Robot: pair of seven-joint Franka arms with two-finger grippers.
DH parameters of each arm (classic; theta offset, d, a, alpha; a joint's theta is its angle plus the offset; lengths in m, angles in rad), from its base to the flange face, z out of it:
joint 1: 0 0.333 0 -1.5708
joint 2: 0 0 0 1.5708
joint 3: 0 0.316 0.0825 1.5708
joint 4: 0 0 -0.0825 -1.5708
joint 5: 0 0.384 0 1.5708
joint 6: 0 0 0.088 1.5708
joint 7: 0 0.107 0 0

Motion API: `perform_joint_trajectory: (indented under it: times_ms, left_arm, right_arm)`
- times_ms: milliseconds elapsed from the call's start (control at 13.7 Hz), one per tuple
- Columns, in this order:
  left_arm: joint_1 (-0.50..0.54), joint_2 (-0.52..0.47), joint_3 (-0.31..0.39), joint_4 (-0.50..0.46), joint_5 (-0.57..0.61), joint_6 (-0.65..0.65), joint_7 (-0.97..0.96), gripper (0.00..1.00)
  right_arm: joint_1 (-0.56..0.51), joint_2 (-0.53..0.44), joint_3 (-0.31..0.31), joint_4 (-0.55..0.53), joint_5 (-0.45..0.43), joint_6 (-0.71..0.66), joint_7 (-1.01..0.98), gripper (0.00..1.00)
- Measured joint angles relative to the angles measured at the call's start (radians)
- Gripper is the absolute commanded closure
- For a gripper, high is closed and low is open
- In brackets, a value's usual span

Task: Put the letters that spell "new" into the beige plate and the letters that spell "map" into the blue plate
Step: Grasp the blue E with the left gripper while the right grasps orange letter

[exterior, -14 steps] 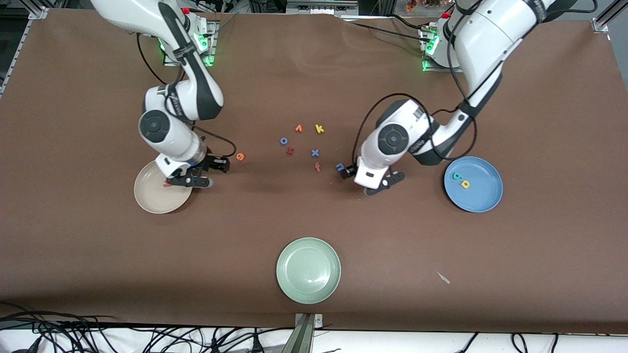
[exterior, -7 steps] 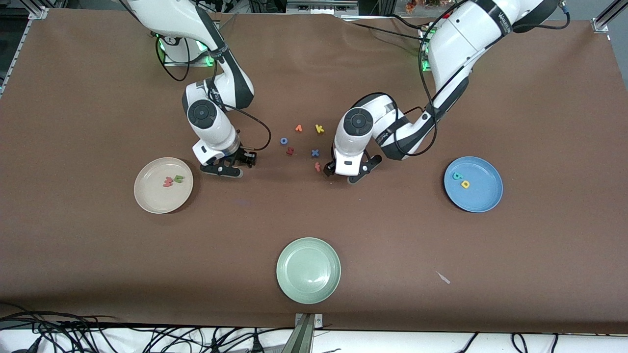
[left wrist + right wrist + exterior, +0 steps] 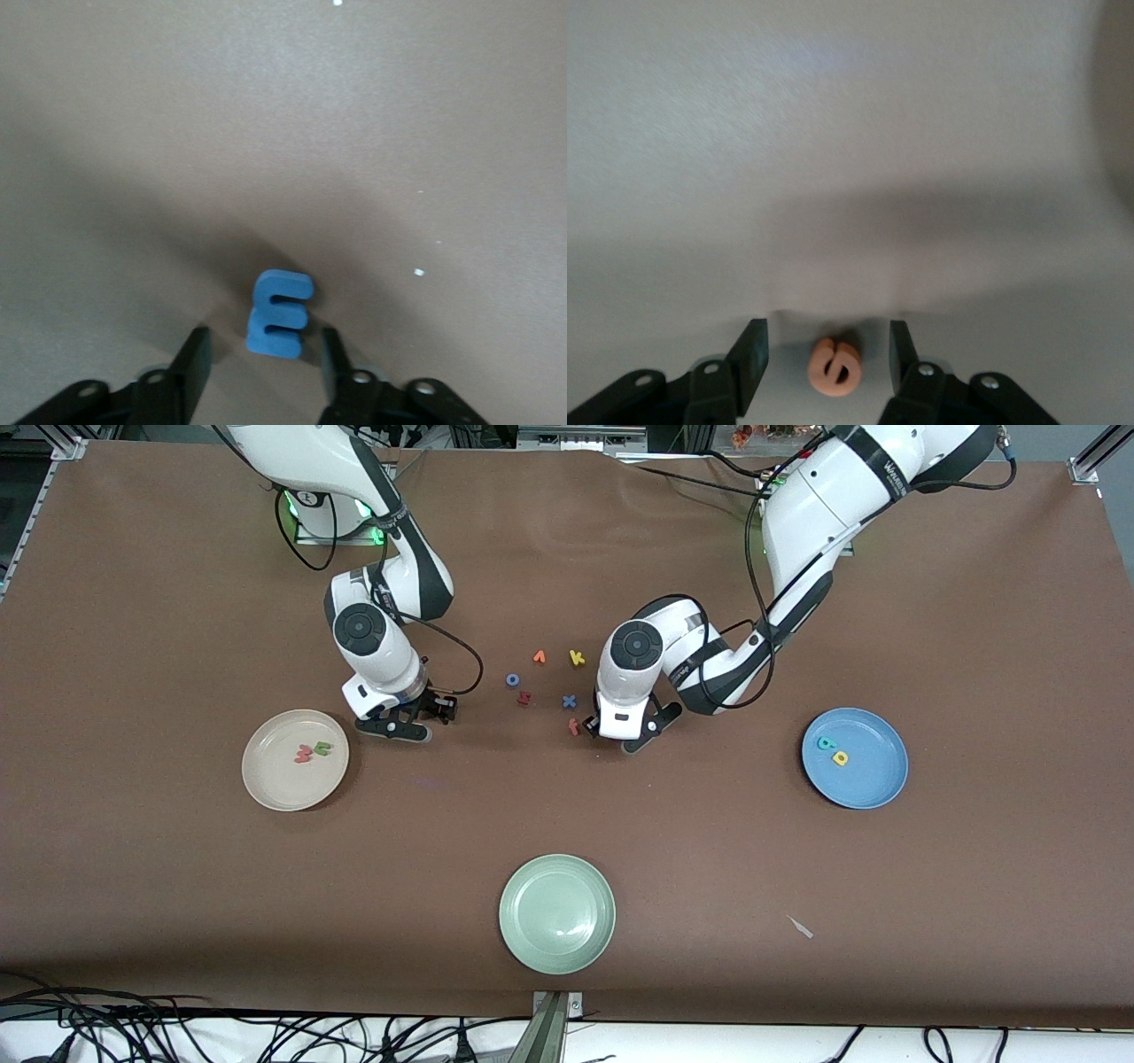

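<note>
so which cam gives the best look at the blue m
The left wrist view: the blue m sits on the table between the left gripper's open fingers, its shape plain. In the front view the left arm's wrist hides it. The right wrist view shows only the orange e between the right gripper's open fingers.

You have a pale green plate (image 3: 556,913) nearest the front camera. A yellow k (image 3: 577,658), blue o (image 3: 512,679) and blue x (image 3: 569,701) lie mid-table.
</note>
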Motion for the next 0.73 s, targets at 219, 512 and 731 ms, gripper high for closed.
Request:
perform_joint_trajectory:
  times_ms: [219,512,731]
  left_arm:
    - [-0.002,0.000,-0.001,0.005,0.000,0.000,0.001,0.76]
    - [-0.006,0.000,-0.002,0.006,0.032,-0.004,0.001,0.88]
    - [-0.007,0.000,-0.001,0.011,0.036,-0.018,0.017,0.94]
  right_arm:
    - [0.000,0.000,0.000,-0.031,0.000,0.043,0.000,0.37]
    - [0.001,0.000,0.004,-0.035,0.000,0.050,0.007,0.39]
    - [0.021,-0.001,0.011,-0.035,0.000,0.055,0.039,0.43]
